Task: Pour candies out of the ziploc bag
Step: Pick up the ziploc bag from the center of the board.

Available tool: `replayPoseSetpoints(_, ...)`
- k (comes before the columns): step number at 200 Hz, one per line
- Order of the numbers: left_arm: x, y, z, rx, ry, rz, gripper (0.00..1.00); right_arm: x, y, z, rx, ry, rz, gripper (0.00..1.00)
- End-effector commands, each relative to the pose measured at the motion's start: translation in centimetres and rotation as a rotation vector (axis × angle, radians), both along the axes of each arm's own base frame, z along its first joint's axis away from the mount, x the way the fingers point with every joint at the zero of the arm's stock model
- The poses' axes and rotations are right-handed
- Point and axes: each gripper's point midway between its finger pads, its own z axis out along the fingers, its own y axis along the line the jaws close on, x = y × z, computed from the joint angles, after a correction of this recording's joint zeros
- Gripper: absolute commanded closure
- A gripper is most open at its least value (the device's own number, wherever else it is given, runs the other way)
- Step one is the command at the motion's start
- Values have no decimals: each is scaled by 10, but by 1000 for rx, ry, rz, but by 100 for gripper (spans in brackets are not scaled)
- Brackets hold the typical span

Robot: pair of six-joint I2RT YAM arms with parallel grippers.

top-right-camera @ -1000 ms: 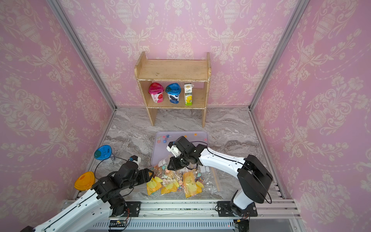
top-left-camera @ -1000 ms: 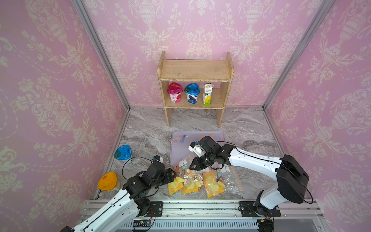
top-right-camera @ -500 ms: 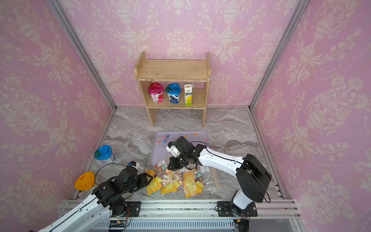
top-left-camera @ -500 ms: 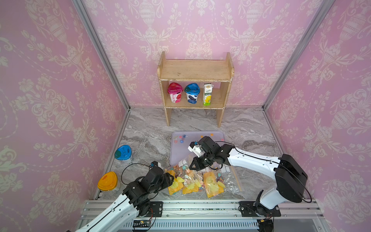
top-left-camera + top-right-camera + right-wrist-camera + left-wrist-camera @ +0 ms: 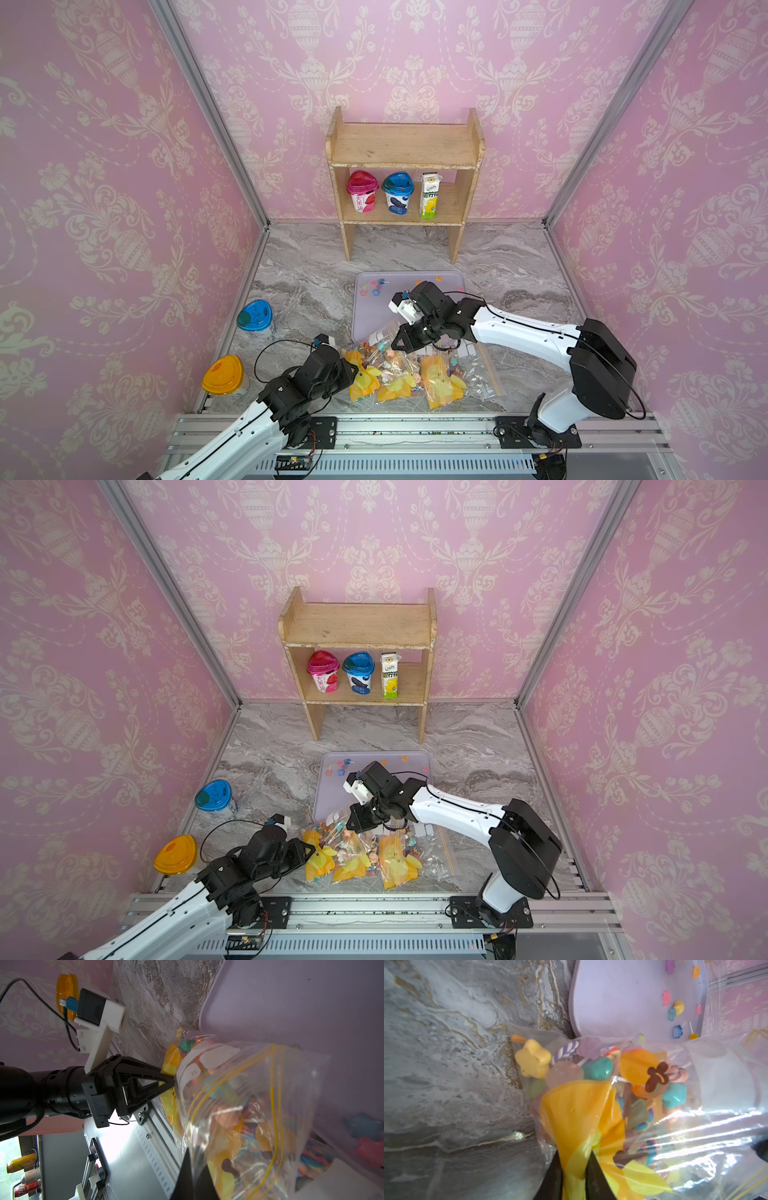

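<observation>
Pinching ziploc bag (image 5: 415, 374) from both ends, left claw (image 5: 574, 1156), right claw (image 5: 194, 1167), candies (image 5: 598, 1068) apparently between.

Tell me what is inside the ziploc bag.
Candies: a yellow star, teal pieces, striped lollipops. Yellow print on the bag and glare cover the rest, so the amount cannot be told.

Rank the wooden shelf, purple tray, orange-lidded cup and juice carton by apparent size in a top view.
1. wooden shelf
2. purple tray, partly hidden by the right arm
3. orange-lidded cup
4. juice carton, though it stands farther away
</observation>
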Motion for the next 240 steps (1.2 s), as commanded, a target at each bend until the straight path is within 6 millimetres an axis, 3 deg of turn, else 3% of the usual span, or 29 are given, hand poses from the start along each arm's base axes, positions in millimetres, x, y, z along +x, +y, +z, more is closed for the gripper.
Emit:
replayPoseSetpoints(1, 5, -1, 8, -14, -27, 7, 88, 8, 8, 18, 32, -40, -13, 100)
replayPoseSetpoints(30, 12, 0, 21, -16, -72, 19, 100, 9, 10, 26, 46, -56, -10, 100)
replayPoseSetpoints(64, 23, 2, 45, 2, -153, 31, 100, 13, 7, 38, 37, -88, -2, 100)
replayPoseSetpoints(70, 24, 2, 48, 8, -160, 30, 100, 19, 12, 54, 65, -114, -3, 100)
replayPoseSetpoints(141, 46, -5, 85, 24, -260, 16, 100, 30, 11, 79, 85, -170, -6, 100)
replayPoseSetpoints(240, 102, -31, 118, 2, -357, -13, 100, 64, -22, 108, 73, -261, -82, 100)
